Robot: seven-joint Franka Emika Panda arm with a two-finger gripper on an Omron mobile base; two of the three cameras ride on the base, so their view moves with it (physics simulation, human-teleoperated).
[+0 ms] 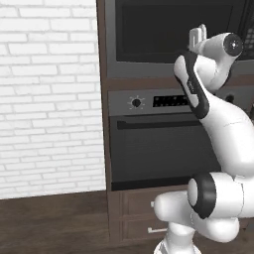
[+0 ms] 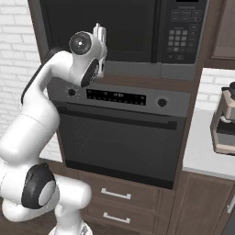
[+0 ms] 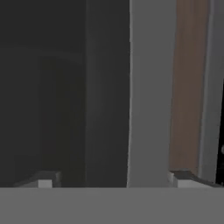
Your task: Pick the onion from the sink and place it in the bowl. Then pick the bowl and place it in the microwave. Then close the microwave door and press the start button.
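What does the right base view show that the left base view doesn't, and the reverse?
Right base view: the microwave's keypad, a coffee machine on a counter, and two drawers under the oven. Left base view: a white brick wall and wooden floor. Both: the microwave door, shut, the oven, and the open gripper raised before the door's lower edge.

Even, soft rendered light; hand view dim, blurred, close-up
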